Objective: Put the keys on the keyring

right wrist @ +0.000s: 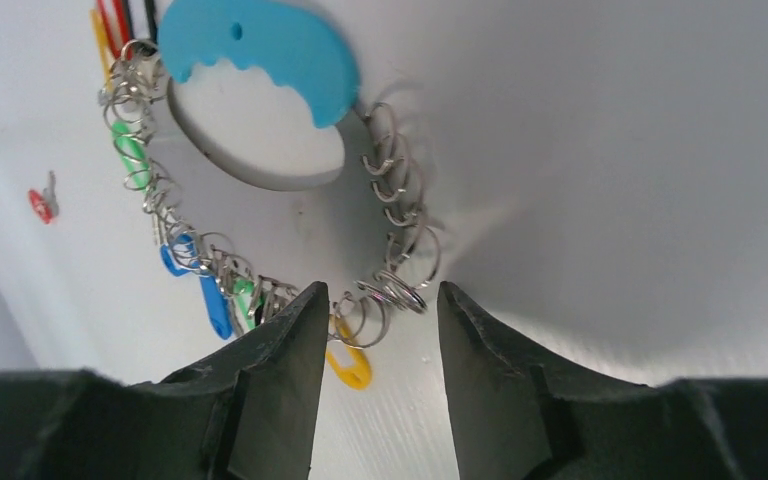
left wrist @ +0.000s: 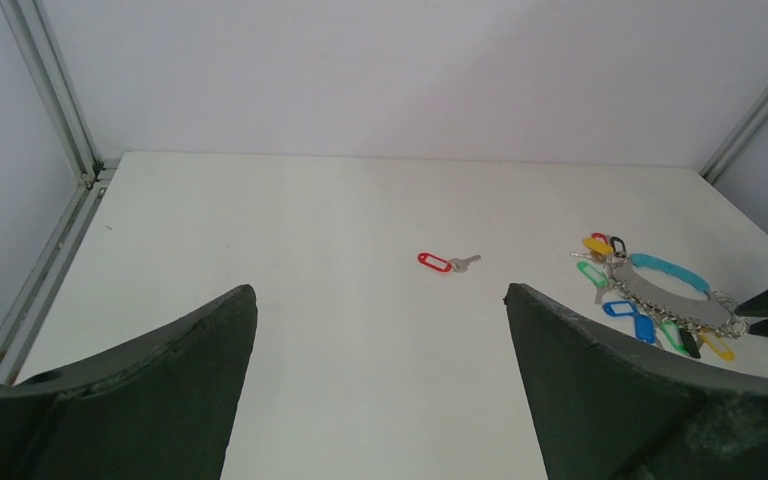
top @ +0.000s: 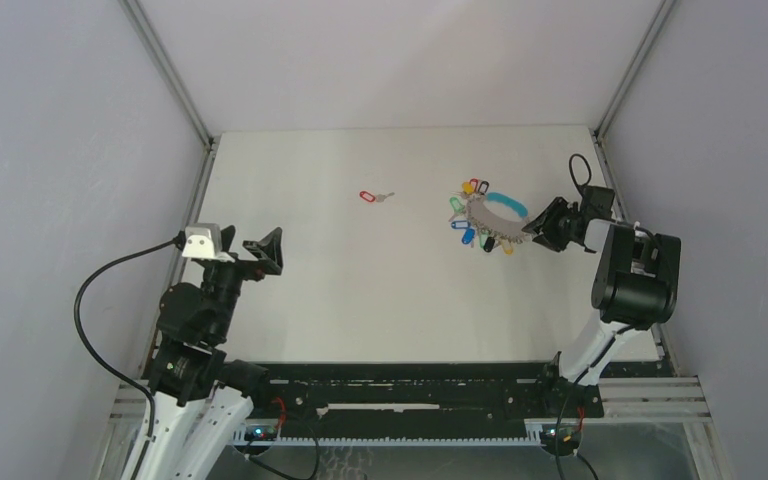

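- I'm parking my right gripper (right wrist: 380,292) on the near rim of the big keyring, the one that's part light-blue plastic band and part flat grey plate with wire loops along its edge. My fingers are sitting partway apart around the loops. I'm seeing a gap on both sides, so I'm calling that released, not pinching.
- My left gripper (top: 263,252) is hanging wide apart and gripping nothing, well away from the keyring on my left side.
- The small silver metal key with the red oval plastic tag (top: 370,196) is lying flat on the white table top (top: 360,300). It's well apart from the keyring, off to its left, and nothing is touching it.
- Handling guess: that key is looking super light and thin, and the flat metal blade is probably slippery. I'm thinking the chunkier red tag is the better spot to grab, pinched across its edges.
- The keyring's grey part is looking stiff, so I'm not expecting it to sag. The blue band is looking stiff too.
- View stuff:
  - The right wrist cam is showing single wire loops between my fingers, which the top cam is just blurring into a grey smudge.
  - The top cam is showing both arms and the layout at once.
  - The left wrist cam is giving the cleanest look at the red-tagged key (left wrist: 440,262), with the keyring (left wrist: 665,290) to its right.
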